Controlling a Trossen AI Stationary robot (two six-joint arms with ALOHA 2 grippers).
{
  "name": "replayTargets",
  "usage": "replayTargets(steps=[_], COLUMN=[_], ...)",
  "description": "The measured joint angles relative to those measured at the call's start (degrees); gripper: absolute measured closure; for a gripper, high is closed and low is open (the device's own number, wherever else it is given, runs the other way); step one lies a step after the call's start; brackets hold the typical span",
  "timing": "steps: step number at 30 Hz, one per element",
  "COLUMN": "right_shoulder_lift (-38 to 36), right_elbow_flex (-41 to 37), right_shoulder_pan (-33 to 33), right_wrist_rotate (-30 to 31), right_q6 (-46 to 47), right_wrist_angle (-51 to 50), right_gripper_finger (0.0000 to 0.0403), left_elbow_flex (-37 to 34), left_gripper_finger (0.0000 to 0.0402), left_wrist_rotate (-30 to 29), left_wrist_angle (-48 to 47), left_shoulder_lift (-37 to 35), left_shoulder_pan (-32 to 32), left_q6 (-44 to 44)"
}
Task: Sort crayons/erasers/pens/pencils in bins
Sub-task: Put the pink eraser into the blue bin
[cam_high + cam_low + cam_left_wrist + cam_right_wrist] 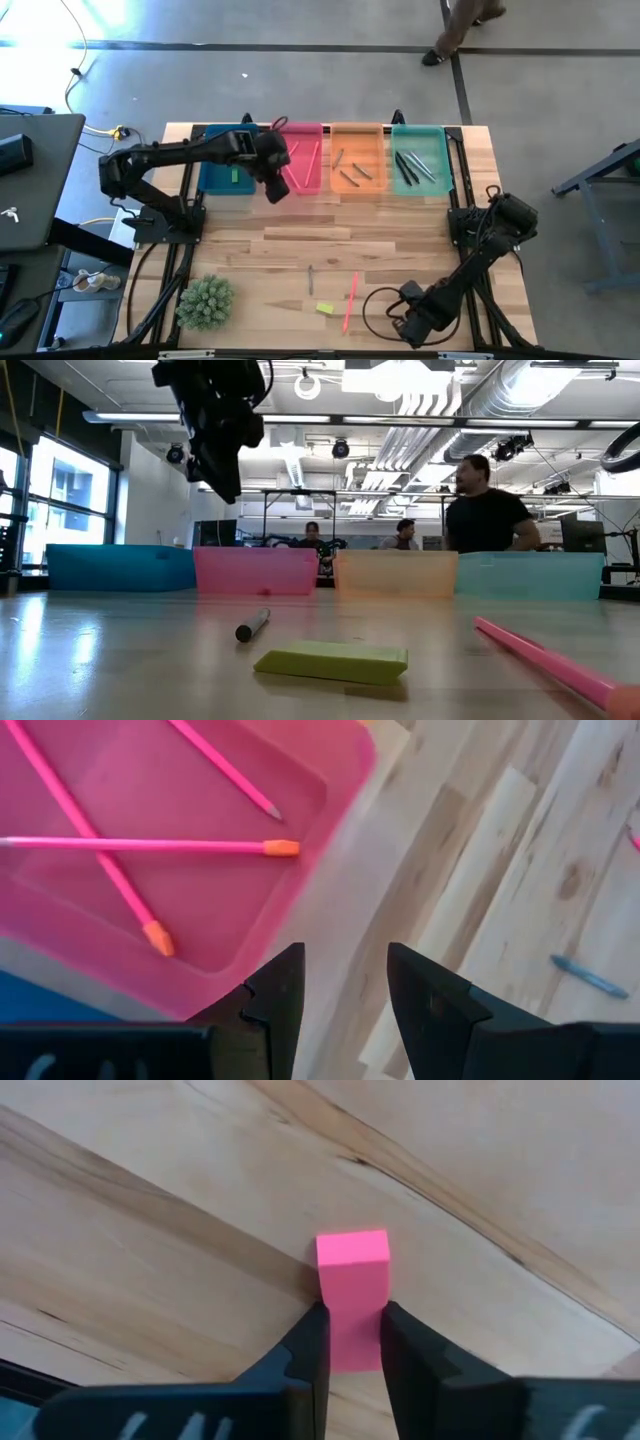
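Note:
Four bins stand in a row at the table's far edge: blue [225, 160], pink [300, 158], orange [357, 158] and teal [420, 158]. My left gripper [275, 182] is open and empty, high above the pink bin's near edge [330, 850]; three pink pencils [150, 845] lie in that bin. My right gripper [400, 318] is low near the table's front edge, shut on a pink eraser [352, 1280]. A yellow-green eraser [325, 309], a grey crayon [311, 278] and a pink pencil [351, 298] lie flat on the table. My right gripper pinches the pink eraser's two long sides [352, 1330] between its two fingers, which point down at the table. The eraser's far end [352, 1248] sticks out past the fingertips toward the wood. I cannot tell whether that end touches the table.
A green eraser [235, 172] lies in the blue bin, short sticks [352, 170] in the orange, dark pens [412, 168] in the teal. A green spiky plant [205, 303] stands at the front left. People stand in the room behind the table [485, 510].

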Motion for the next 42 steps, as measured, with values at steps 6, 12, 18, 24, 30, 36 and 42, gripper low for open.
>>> replayTargets(steps=[6,12,18,24,30,36,42], right_shoulder_lift=[-0.52,-1.78,-2.38,-2.45,-2.5,-3.79,-7.45], right_elbow_flex=[-0.04,-0.11,0.0,0.0,0.0,0.0,0.08], right_shoulder_pan=[-1.69,-3.01,-5.07,-9.02,-14.08,-19.25,-24.3], right_wrist_rotate=[-1.12,2.78,5.55,7.52,9.32,11.45,18.6], right_q6=[-1.69,-1.48,-1.52,-1.83,-5.86,-11.34,-16.95], right_wrist_angle=[0.14,2.81,7.87,9.78,11.73,11.76,11.55], right_gripper_finger=[0.0347,0.0348,0.0348,0.0348,0.0348,0.0348,0.0348], left_elbow_flex=[0.0,0.0,0.0,0.0,0.0,0.0,0.0], left_gripper_finger=[0.0271,0.0271,0.0271,0.0271,0.0269,0.0247,0.0219], left_wrist_rotate=[0.82,0.89,0.89,0.63,-0.13,-0.76,-0.77], left_wrist_angle=[0.0,0.01,0.02,0.02,0.04,-0.06,-4.7], left_shoulder_lift=[0.0,0.0,0.0,0.0,0.0,0.0,0.0], left_shoulder_pan=[3.44,5.19,6.22,6.31,6.29,6.64,9.5], left_q6=[3.27,6.63,9.35,11.31,10.54,9.36,8.54])
